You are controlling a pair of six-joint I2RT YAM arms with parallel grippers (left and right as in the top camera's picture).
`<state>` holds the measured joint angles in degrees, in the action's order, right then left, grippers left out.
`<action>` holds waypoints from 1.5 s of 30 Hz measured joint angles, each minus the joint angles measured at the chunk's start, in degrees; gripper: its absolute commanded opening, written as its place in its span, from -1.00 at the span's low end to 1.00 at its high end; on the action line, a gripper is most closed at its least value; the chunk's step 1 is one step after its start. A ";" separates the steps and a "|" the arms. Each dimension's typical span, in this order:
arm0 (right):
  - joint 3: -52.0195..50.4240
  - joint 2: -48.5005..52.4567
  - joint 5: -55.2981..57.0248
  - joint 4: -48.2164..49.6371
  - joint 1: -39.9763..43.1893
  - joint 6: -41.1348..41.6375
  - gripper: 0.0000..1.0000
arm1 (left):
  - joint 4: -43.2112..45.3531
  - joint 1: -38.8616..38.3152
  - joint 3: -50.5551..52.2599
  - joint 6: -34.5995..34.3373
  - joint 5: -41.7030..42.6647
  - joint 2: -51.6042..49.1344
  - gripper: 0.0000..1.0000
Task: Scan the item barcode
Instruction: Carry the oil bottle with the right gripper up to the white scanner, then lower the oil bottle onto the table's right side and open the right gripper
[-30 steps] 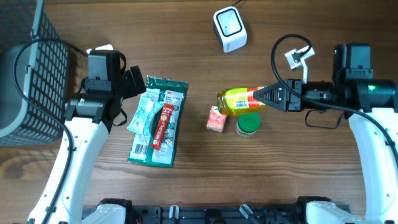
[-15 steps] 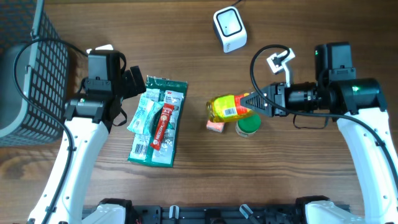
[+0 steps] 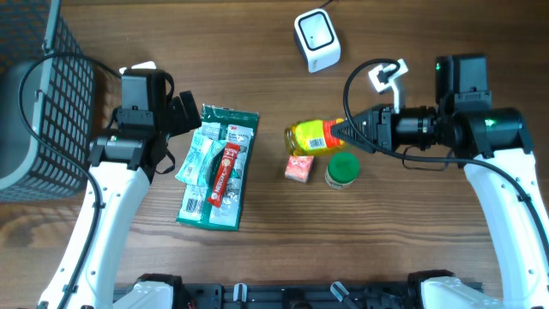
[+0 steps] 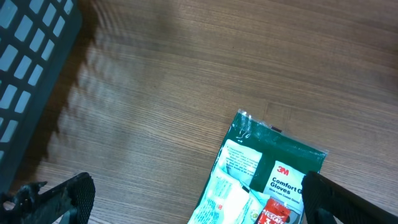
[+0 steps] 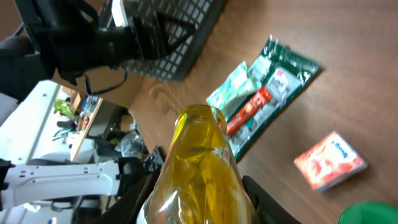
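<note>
I see my left gripper (image 4: 196, 193) spread wide over a brown wooden table (image 4: 186, 74), green plastic glove packet (image 4: 273, 168) lower right, dark mesh basket (image 4: 31, 56) upper left.

My right claw (image 3: 347, 131) holds the clear bottle (image 3: 310, 137) of yellow liquid (red-and-yellow label) sideways, base pointing left; the white scanner (image 3: 316, 39) stands well apart.

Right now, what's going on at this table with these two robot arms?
The right claw is gripping a yellow bottle on its side. The white barcode scanner stands apart from it, farther up the table, so the bottle is not in front of it yet. The left claw hangs open and empty at the edge of a green glove packet. A small orange box and a green-capped jar sit near the bottle.
</note>
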<state>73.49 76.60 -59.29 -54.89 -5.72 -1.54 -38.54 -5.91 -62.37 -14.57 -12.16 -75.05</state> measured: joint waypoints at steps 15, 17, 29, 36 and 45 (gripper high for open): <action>21.59 8.68 31.67 15.47 -11.10 0.42 -0.92 | 0.02 0.00 0.00 0.00 0.00 0.00 1.00; 21.59 11.41 40.48 18.95 -14.14 -3.23 -0.91 | 0.02 0.00 0.00 0.00 0.00 0.00 1.00; 21.57 35.89 83.49 43.10 -21.84 -23.41 -0.91 | 0.04 0.00 0.00 0.00 0.00 0.00 1.00; 21.57 42.71 91.97 50.18 -21.84 -29.77 -0.91 | 0.02 0.00 0.00 0.00 0.00 0.00 1.00; 21.57 45.68 95.01 51.15 -21.84 -30.77 -0.91 | 0.02 0.00 0.00 0.00 0.00 0.00 1.00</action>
<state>95.07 122.28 35.73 -3.75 -27.55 -32.32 -38.52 -5.91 -62.37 -14.57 -12.16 -75.05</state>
